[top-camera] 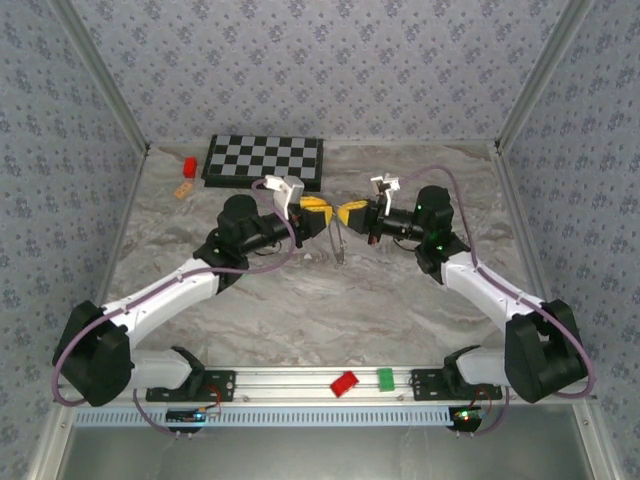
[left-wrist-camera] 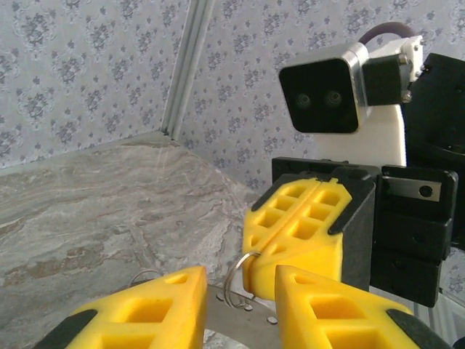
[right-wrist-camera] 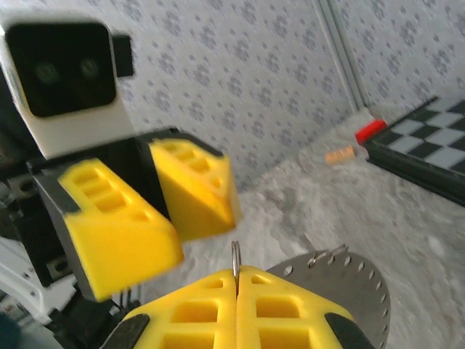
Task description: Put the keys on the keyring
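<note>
Top: L, R jaws tip to tip above mid-surface [top-camera: 300, 310]; checkerboard [top-camera: 263, 161], red block [top-camera: 189, 165] far behind.
L wrist: jaws parted, grey keyring [left-wrist-camera: 232, 313] seen thru gap.
R wrist: jaws shut on wire loop [right-wrist-camera: 235, 254] at keyring edge; L fingers [right-wrist-camera: 192, 189] crowding just ahead.

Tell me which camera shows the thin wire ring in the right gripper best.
Left wrist: the wire ring shows as an open loop pinched by the shut right gripper. Right wrist sees the wire ring edge-on, a thin line between its fingertips. Top external is too distant to make it out.
</note>
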`<action>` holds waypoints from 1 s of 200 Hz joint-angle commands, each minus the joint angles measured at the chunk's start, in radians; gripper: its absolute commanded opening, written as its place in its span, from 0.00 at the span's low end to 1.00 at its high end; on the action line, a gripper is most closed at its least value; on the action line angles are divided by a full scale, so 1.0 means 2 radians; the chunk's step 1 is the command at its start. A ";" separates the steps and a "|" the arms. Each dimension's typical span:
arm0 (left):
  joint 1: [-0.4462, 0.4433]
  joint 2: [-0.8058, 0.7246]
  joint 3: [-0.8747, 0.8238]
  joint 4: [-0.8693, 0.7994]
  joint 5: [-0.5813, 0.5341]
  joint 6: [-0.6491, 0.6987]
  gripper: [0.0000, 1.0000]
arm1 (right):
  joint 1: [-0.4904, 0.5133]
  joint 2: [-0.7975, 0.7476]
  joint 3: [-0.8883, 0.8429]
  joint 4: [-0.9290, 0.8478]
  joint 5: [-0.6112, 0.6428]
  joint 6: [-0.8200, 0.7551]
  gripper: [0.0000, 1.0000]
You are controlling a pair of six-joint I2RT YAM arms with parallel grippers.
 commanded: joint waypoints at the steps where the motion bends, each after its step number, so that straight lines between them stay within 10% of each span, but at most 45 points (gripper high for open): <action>1: 0.020 -0.012 0.021 -0.013 0.025 0.003 0.30 | 0.007 -0.022 0.046 -0.145 0.010 -0.106 0.00; 84: 0.042 -0.009 0.040 -0.092 0.083 0.057 0.27 | 0.034 0.003 0.174 -0.411 0.051 -0.308 0.00; 200: 0.042 0.017 0.059 -0.111 0.167 0.067 0.24 | 0.039 0.039 0.230 -0.455 0.002 -0.340 0.00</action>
